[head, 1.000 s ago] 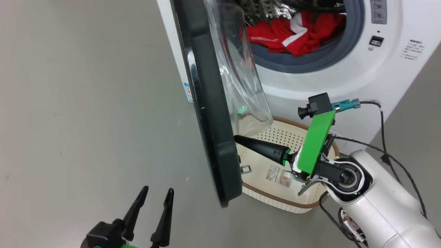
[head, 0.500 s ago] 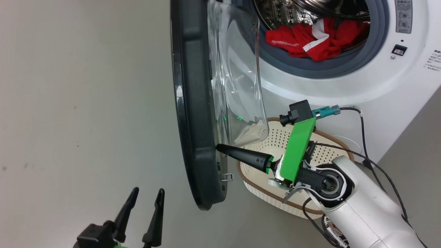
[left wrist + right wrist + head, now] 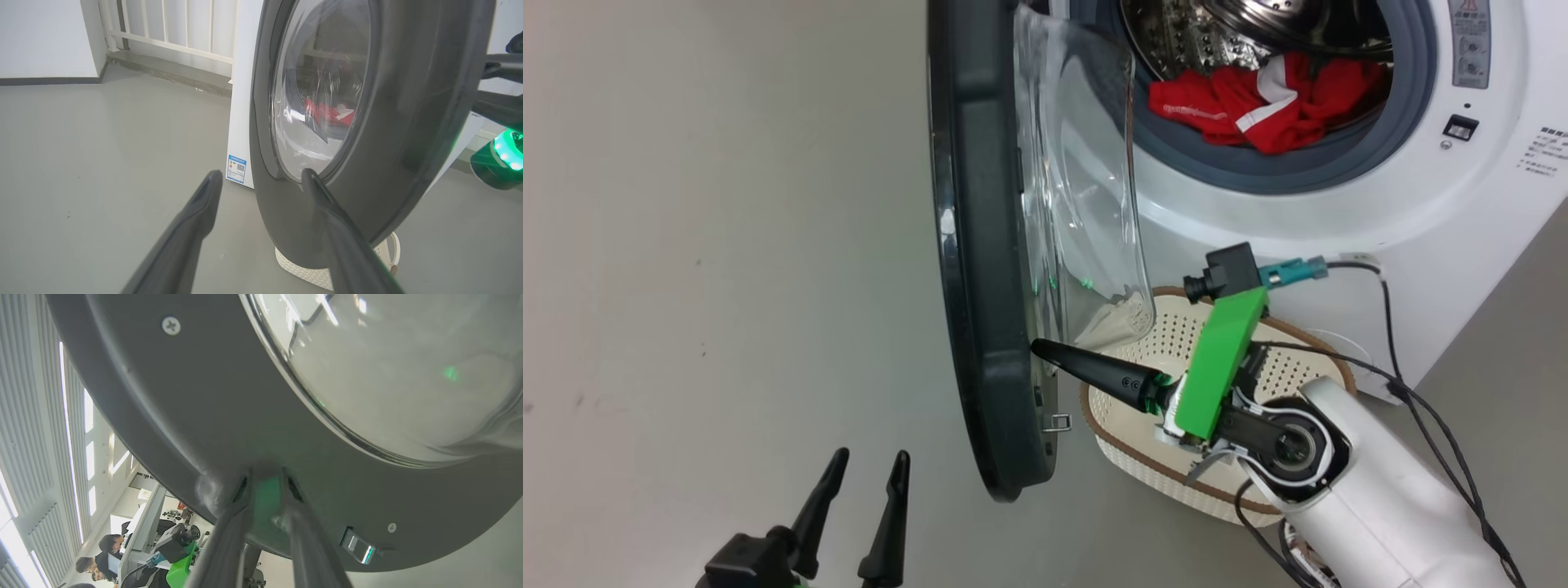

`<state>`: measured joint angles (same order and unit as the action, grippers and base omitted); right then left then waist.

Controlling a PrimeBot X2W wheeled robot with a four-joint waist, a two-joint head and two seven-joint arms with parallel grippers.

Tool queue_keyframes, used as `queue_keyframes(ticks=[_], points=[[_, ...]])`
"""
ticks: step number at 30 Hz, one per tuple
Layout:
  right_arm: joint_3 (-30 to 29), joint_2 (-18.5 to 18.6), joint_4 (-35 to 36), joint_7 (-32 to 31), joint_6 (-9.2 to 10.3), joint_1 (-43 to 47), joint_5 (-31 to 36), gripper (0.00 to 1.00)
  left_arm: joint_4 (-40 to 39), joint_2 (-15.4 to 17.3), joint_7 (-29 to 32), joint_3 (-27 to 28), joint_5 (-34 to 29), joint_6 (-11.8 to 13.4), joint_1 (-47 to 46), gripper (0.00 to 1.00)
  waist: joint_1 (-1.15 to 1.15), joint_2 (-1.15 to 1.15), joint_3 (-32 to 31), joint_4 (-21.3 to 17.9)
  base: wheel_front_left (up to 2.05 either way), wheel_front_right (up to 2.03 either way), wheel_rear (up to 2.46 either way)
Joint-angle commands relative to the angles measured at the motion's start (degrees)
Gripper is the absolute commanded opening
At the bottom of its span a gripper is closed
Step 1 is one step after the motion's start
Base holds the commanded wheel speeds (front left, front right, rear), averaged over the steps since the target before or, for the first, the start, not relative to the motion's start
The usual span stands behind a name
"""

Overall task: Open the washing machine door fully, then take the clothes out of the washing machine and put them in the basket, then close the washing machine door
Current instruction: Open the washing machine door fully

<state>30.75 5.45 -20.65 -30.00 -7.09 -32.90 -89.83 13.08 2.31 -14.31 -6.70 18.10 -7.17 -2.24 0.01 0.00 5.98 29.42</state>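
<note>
The washing machine [image 3: 1339, 237] [image 3: 241, 102] stands with its black-rimmed washing machine door [image 3: 980, 286] [image 3: 408, 122] [image 3: 204, 396] swung out, nearly edge-on in the head view. Red and white clothes [image 3: 1258, 106] lie in the drum, and show through the glass as the clothes [image 3: 327, 114]. The cream basket [image 3: 1152, 465] [image 3: 302, 271] sits on the floor below the door. My right gripper [image 3: 1041, 349] [image 3: 265, 477] rests its tips against the door's inner rim, fingers slightly parted, holding nothing. My left gripper [image 3: 870, 455] [image 3: 260, 174] is open, just outside the door's lower edge.
Black cables [image 3: 1388, 327] trail from my right arm past the machine's front. The metal latch hook [image 3: 1058, 422] juts from the door's lower inner rim. A white railing [image 3: 184, 24] runs behind the machine. Two people [image 3: 98, 555] are seen far off past the door's edge.
The door has swung further out, with my right gripper following at its inner rim and its fingers parting slightly. The head camera has shifted. The left gripper has shifted slightly.
</note>
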Motion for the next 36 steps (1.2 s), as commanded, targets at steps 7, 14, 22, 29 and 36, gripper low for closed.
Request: queue_keyframes(ticks=[7,14,22,29,36], points=[[0.4,1.5,1.7,6.7,-0.4,5.8,3.0,1.0,0.4,0.6,-0.7,2.0,-0.9,-0.3,0.0,1.0,0.0,0.0,-2.1,-1.8,0.0,0.0,0.0],[2.0,4.5,0.4,12.3,-0.4,8.3,6.7,1.0,0.7,0.6,-0.7,2.5,-1.3,-0.3,-0.3,1.0,0.0,0.0,-1.7,-3.7,0.0,0.0,0.0],[4.8,8.1,-1.5,20.5,-0.4,12.3,8.9,1.0,1.1,0.6,-0.7,4.0,-1.6,-0.3,-0.4,1.0,0.0,0.0,-2.3,-5.6,0.0,0.0,0.0],[7.4,11.5,-4.1,29.9,-0.4,14.7,12.6,1.0,1.1,0.6,-0.7,5.0,-2.1,-0.3,0.2,1.0,0.0,0.0,-2.8,-7.2,0.0,0.0,0.0],[11.6,13.7,-10.0,41.7,-0.4,14.2,21.0,1.0,1.2,0.6,-0.7,5.9,-2.2,-0.3,0.6,1.0,0.0,0.0,-3.3,-8.5,0.0,0.0,0.0]])
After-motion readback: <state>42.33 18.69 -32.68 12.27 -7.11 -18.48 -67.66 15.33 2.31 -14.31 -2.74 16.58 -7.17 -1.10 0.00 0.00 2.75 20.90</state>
